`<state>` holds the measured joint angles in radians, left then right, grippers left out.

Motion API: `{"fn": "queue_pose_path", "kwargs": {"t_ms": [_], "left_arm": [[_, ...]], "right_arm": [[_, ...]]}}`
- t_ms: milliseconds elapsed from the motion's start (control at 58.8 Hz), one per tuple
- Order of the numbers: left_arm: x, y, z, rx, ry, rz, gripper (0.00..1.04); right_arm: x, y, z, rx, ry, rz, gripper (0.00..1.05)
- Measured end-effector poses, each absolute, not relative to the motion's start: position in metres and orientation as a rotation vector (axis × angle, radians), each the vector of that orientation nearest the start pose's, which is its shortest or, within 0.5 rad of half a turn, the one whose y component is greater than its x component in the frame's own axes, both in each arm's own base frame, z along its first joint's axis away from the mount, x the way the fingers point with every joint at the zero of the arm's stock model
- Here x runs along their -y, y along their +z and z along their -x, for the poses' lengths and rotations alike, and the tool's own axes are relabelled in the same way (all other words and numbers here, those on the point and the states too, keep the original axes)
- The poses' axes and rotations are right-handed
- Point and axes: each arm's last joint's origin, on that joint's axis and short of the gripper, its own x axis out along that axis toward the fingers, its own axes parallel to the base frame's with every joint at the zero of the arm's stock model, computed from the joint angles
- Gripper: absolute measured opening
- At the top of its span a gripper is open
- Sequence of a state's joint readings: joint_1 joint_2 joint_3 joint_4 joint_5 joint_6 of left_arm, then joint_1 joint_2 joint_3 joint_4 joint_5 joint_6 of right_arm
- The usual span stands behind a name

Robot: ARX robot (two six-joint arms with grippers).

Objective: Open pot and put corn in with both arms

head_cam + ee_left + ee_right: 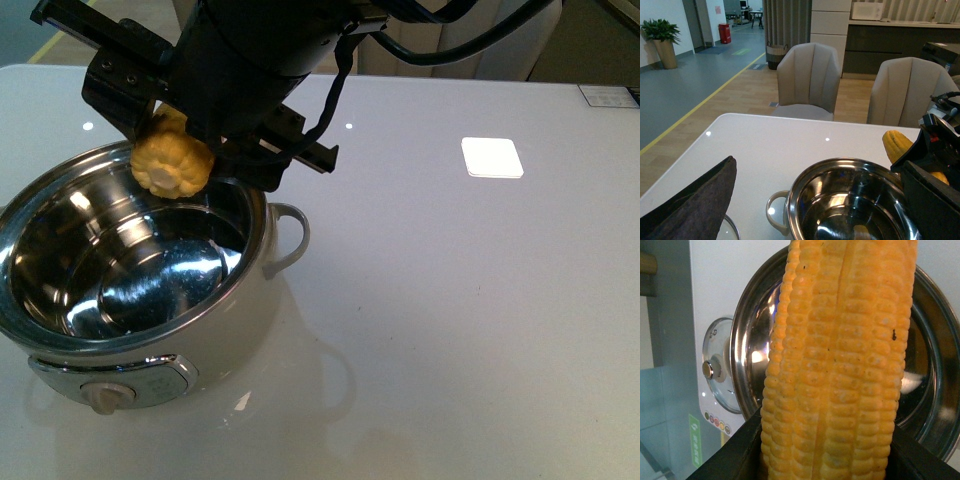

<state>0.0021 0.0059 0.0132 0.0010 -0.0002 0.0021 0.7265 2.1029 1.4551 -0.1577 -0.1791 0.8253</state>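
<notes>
Pot [150,300] lidless at the table's [450,330] near-left, steel bowl bare; glass lid [720,372] lies on the table just beside the pot's rim; left gripper is open; right gripper [185,150] clamps the corn [172,160] between black fingers [735,460], cob above the pot's far rim, blunt end down over the opening; right of the pot, bare tabletop.
</notes>
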Motion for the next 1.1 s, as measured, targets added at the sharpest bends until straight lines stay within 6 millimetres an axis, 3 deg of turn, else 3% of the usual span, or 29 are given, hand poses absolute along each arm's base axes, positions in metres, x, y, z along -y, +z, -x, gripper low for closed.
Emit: {"fn": "queue_pose_path", "kwargs": {"t_ms": [255, 561, 714, 782, 935, 1105], "left_arm": [[0.000, 0.168, -0.097, 0.008, 0.002, -0.002, 0.98], [0.000, 0.168, -0.097, 0.008, 0.002, -0.002, 0.98], [0.000, 0.168, -0.097, 0.008, 0.002, -0.002, 0.98], [0.000, 0.167, -0.097, 0.008, 0.002, -0.002, 0.98], [0.000, 0.168, -0.097, 0.008, 0.002, -0.002, 0.98], [0.000, 0.167, -0.097, 0.008, 0.002, -0.002, 0.98]], "right_arm": [[-0.308, 0.159, -0.333, -1.100, 0.465, -0.524, 0.52], [-0.309, 0.159, -0.332, -1.105, 0.469, -0.544, 0.63], [-0.310, 0.159, -0.332, -1.104, 0.475, -0.553, 0.80], [-0.309, 0.157, -0.332, -1.104, 0.475, -0.558, 0.81], [-0.294, 0.156, -0.333, -1.092, 0.445, -0.621, 0.81], [-0.269, 0.181, -0.340, -1.021, 0.426, -0.693, 0.82]]}}
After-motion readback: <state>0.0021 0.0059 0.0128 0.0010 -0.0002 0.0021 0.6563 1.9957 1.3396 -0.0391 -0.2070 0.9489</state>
